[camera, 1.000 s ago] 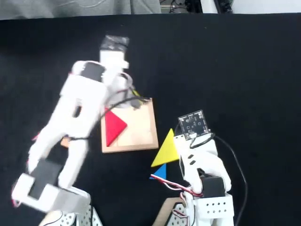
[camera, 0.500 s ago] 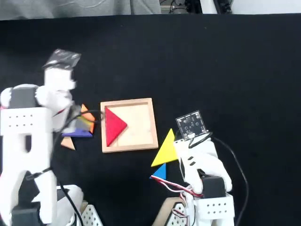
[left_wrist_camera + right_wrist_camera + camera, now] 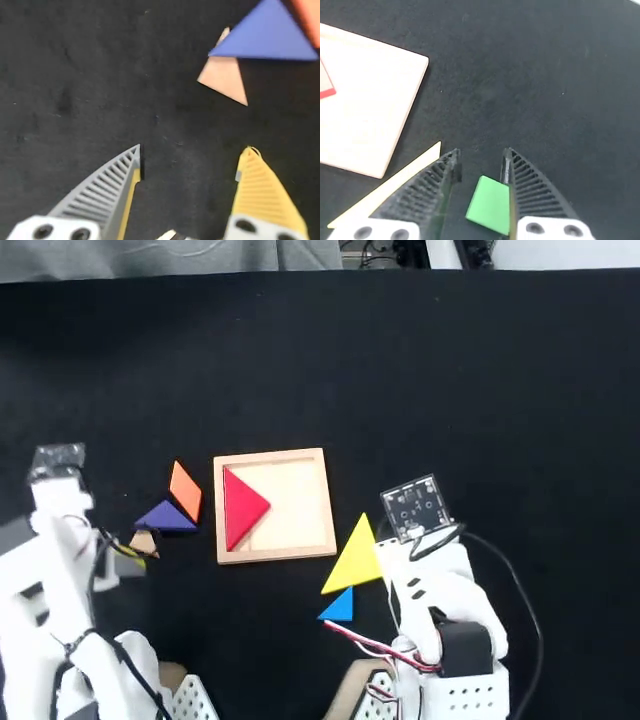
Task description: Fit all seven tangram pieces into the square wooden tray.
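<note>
Left gripper (image 3: 193, 148), jaws spread and empty, has swung from tray (image 3: 270, 454) to tan triangle (image 3: 225, 80), likely drawing back to rest. Right gripper (image 3: 480, 155), jaws parted, is well above the table, green piece (image 3: 490, 205) lying below.

The table (image 3: 480, 370) is matte black from edge to edge, and close up in the wrist views its surface shows faint pale specks and a slightly mottled texture under soft, even light that throws no hard shadows. Along its far edge, in the high view, a strip of crumpled grey fabric (image 3: 150, 254) runs from the left corner to about the middle. To the right of that lies a tangle of dark cables (image 3: 400, 252), and then a bright white surface (image 3: 570, 250) reaches the far right corner.
</note>
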Controlling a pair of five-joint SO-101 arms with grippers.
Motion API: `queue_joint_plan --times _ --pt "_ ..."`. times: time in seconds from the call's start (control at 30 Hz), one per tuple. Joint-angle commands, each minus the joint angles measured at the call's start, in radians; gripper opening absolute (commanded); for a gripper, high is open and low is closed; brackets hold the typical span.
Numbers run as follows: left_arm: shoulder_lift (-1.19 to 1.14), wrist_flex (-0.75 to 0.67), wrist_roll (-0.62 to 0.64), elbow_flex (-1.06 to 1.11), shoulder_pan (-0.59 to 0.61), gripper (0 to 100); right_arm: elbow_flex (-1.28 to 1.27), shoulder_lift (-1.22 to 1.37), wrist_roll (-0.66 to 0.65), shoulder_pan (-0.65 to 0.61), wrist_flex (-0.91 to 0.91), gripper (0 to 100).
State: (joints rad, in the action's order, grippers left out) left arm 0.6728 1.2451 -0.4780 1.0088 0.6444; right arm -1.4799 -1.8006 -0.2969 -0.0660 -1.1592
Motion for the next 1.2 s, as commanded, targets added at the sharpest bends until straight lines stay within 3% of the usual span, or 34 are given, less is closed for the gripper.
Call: queue_joint_plan --times 0.0,0.17,0.33,0.47,0.63,0.73,0.9,1.03,1.17 --pt "0.038 -0.143 0.026 0.153 0.005 30 0.189 0.024 -0.064 0.009 -0.009 14.8" --pt "0.049 -0.238 0.153 0.222 0.005 30 0.426 0.386 -0.029 -0.029 -0.011 15.0" --pt "0.049 -0.238 0.183 0.225 0.013 30 0.559 0.845 0.123 -0.161 -0.006 15.2" --pt "0.049 -0.239 0.183 0.226 0.012 30 0.685 1.115 0.278 -0.152 -0.046 15.8" --pt "0.049 -0.239 0.183 0.226 0.007 30 0.779 1.247 0.615 -0.173 -0.157 25.7" --pt "0.049 -0.241 0.183 0.226 0.007 30 0.743 1.293 0.789 -0.187 -0.109 30.7" --pt "0.049 -0.241 0.183 0.226 0.007 30 0.679 1.365 0.83 -0.227 -0.052 44.3" --pt "0.049 -0.255 0.183 0.229 0.007 30 0.677 1.406 0.862 -0.308 -0.041 45.2" --pt "0.049 -0.261 0.183 0.239 0.007 30 0.67 1.474 0.904 -0.285 0.014 45.2"
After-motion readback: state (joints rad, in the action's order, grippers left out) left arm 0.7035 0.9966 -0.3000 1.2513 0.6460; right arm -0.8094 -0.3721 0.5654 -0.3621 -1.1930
